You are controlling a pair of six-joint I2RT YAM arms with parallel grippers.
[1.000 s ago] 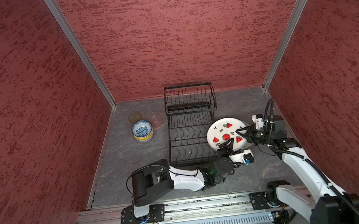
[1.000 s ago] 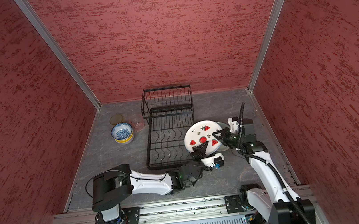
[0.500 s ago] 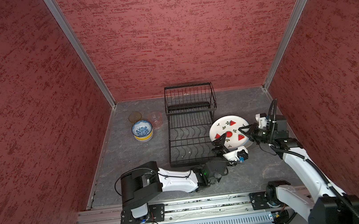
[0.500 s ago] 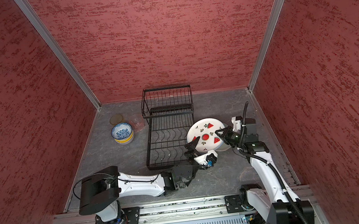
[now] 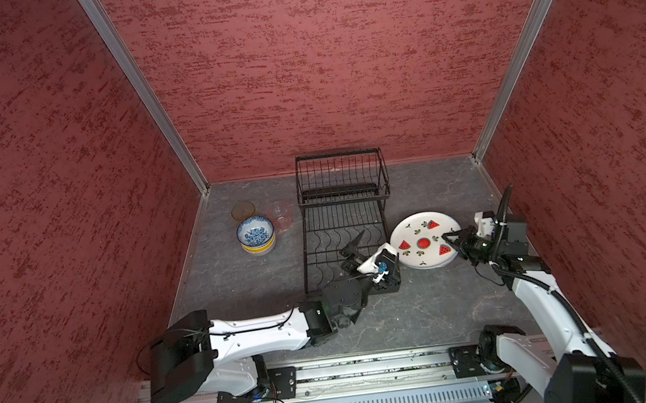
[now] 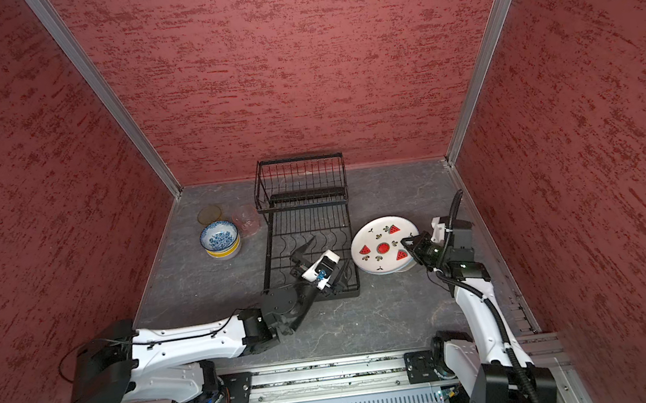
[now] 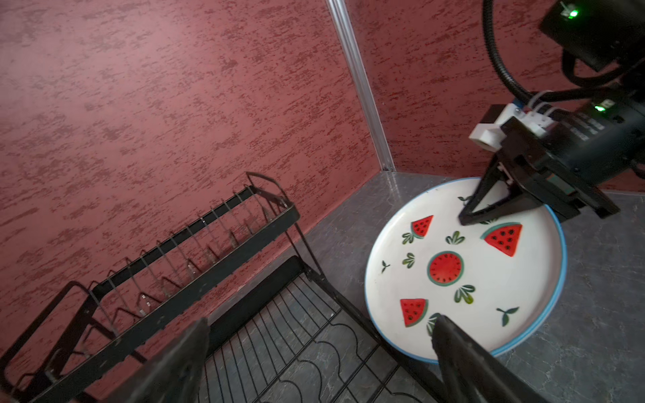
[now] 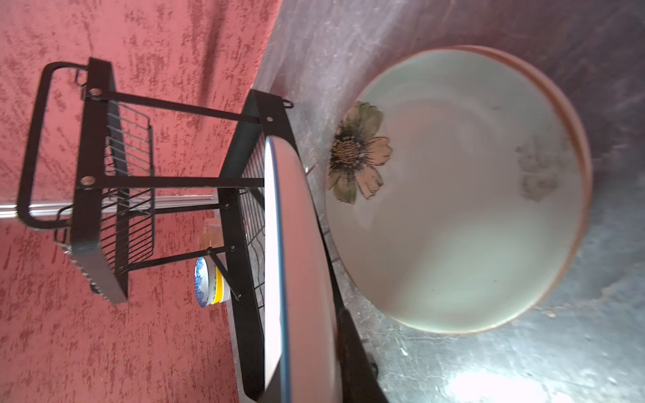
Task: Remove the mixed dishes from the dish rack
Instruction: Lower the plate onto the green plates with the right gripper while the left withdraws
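The dish rack stands centre, the watermelon plate just right of it.
The left gripper gapes wide, empty, over the rack's front tier; the right gripper is clamped on the plate's rim, above a flowered plate.

Even, dim light; right wrist view blurred.
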